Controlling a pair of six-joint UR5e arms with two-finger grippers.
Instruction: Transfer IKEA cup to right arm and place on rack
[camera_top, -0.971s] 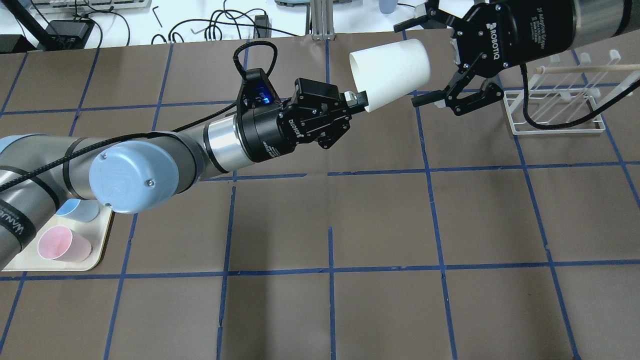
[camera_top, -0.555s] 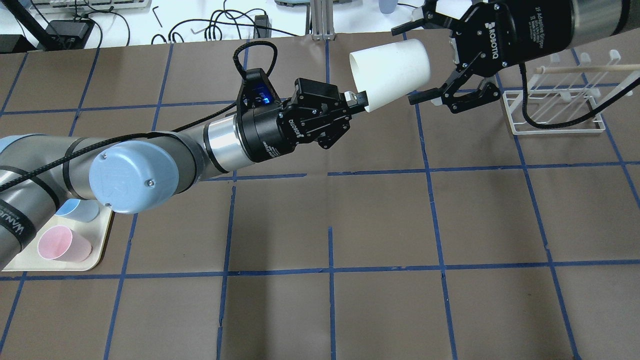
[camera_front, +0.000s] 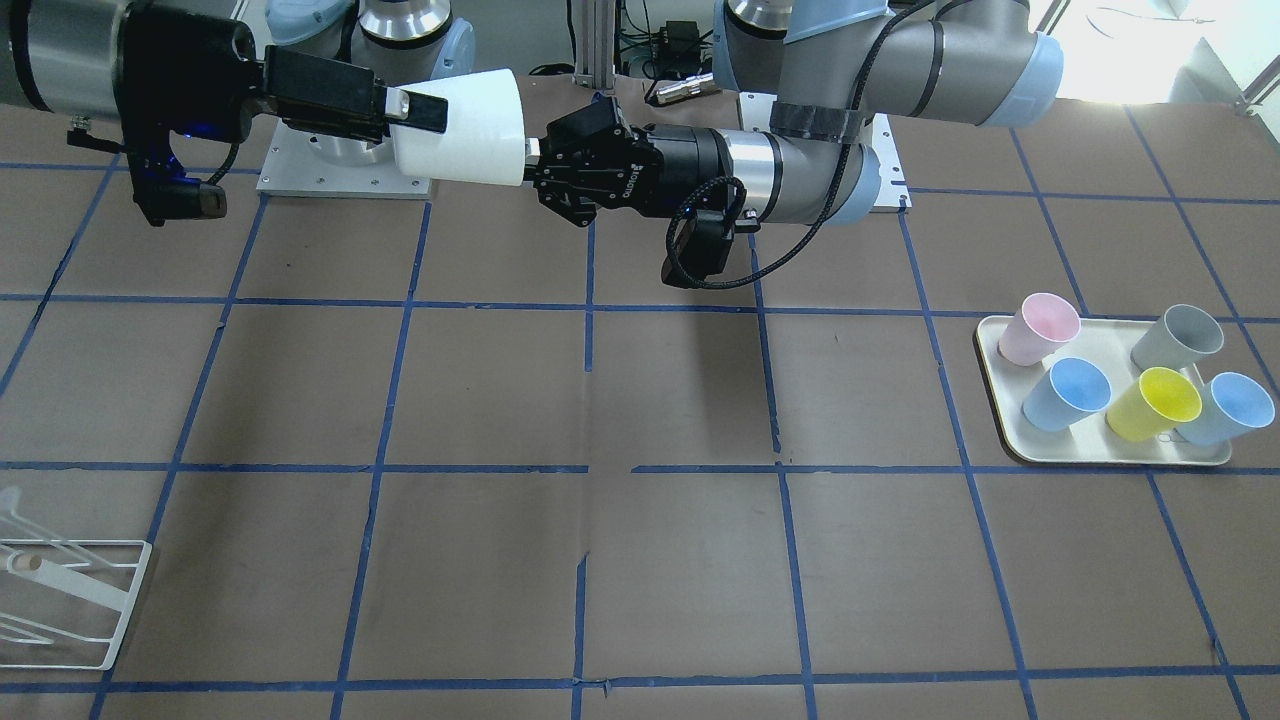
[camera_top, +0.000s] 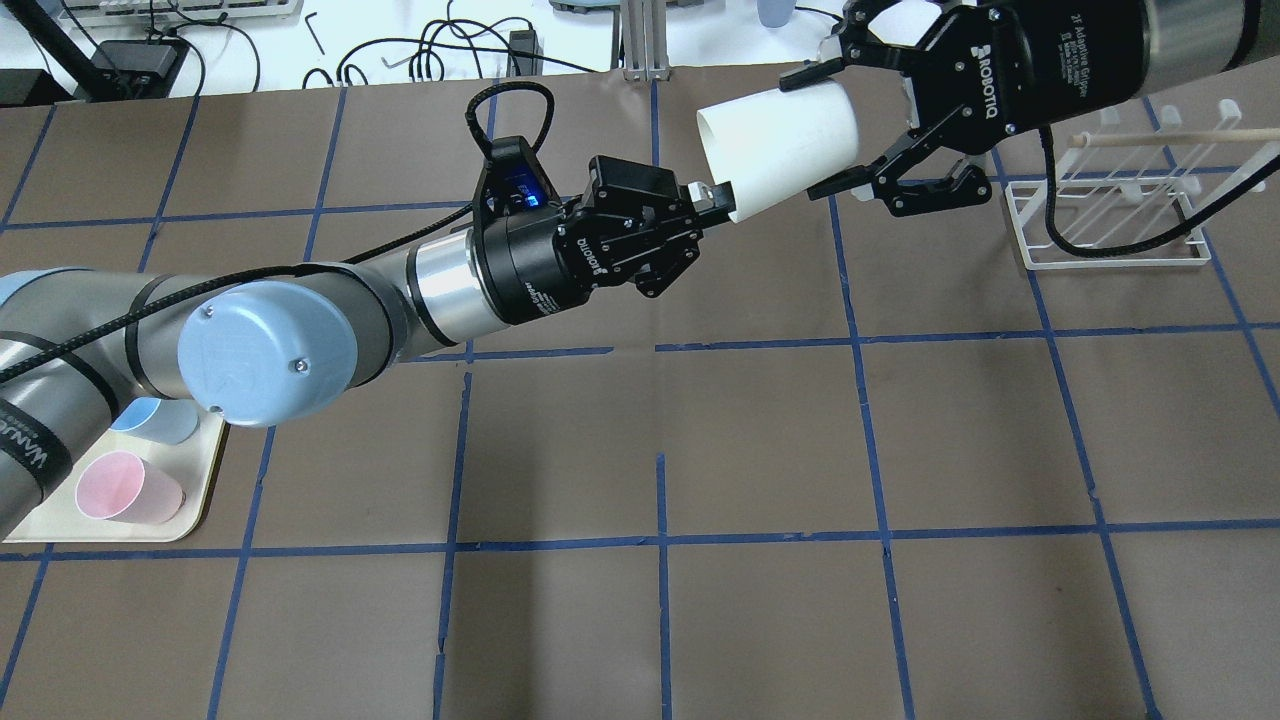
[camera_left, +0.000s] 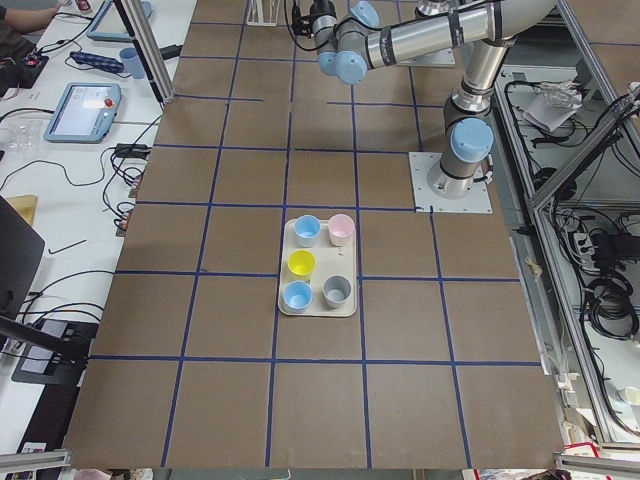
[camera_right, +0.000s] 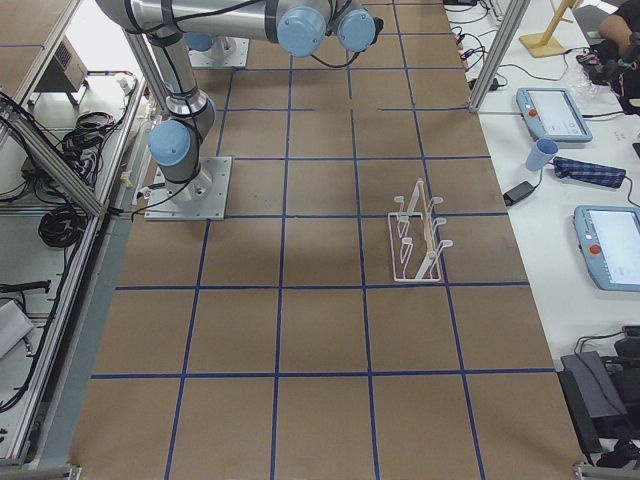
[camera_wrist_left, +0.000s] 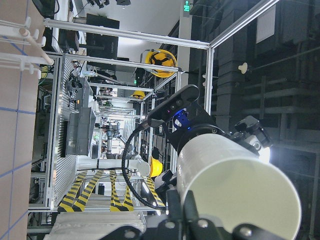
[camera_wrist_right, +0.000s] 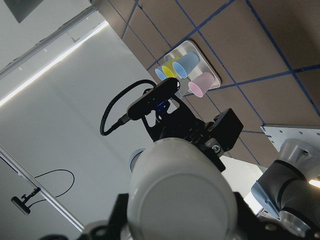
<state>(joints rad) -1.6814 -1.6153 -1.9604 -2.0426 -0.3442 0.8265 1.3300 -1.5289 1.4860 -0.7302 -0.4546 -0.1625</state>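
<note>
**IKEA cup** (camera_top: 780, 150): cream-white tumbler, held in the air on its side above the far part of the tabletop (camera_top: 660, 450), between the two arms. Its mouth faces the left arm and its base the right arm. The inside is visible.

**Left pincer** (camera_top: 715, 195): clamped on the cup's rim. One finger is inside the mouth and mostly hidden.

**Right pincer** (camera_top: 806, 134): fingers set either side of the cup's base end, at or just off the wall. Cannot tell whether they press on it. In its wrist view the cup's base fills the gap.

**Rack** (camera_top: 1100, 215): white wire, standing on the tabletop beyond the right pincer and partly behind it. It is cut off at the front-facing view's lower left corner.

**Tray** (camera_front: 1120, 458): cream, near the left arm's side. It carries a pink cup (camera_front: 1040, 328), a grey cup (camera_front: 1178, 338), a yellow cup (camera_front: 1155, 403) and two blue cups (camera_front: 1067, 393). Overhead, the left arm covers most of it.

**Side views**: both pincers sit at the top edge, too small to read.
</note>
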